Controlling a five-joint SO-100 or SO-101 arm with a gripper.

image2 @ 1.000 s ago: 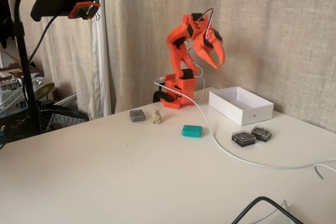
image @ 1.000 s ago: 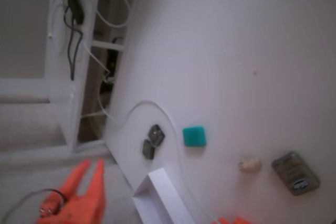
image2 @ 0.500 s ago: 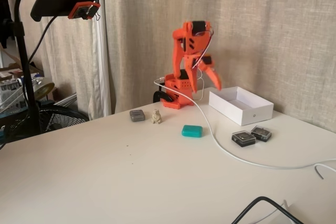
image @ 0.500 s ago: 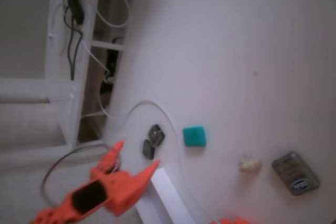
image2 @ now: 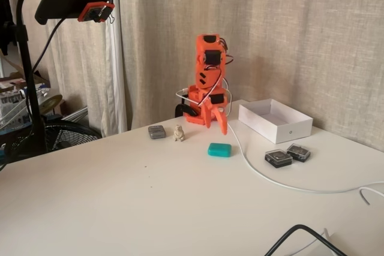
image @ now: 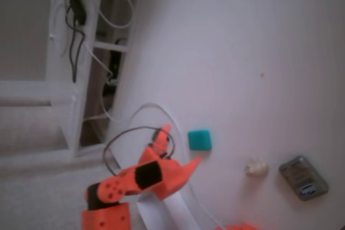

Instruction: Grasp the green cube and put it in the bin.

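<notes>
Orange fingers [image2: 223, 125] of your gripper [image: 179, 145] stand spread and empty just behind the green cube [image2: 219, 149], not touching it.

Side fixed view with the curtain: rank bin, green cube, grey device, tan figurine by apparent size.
1. bin, clearly largest
2. green cube
3. grey device, slightly smaller than the cube, though farther away, so unsure
4. tan figurine, smallest

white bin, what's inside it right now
In the side fixed view the bin looks empty: bare white floor and inner walls. The near wall hides the front strip of the floor. The green cube lies on the table outside it.
</notes>
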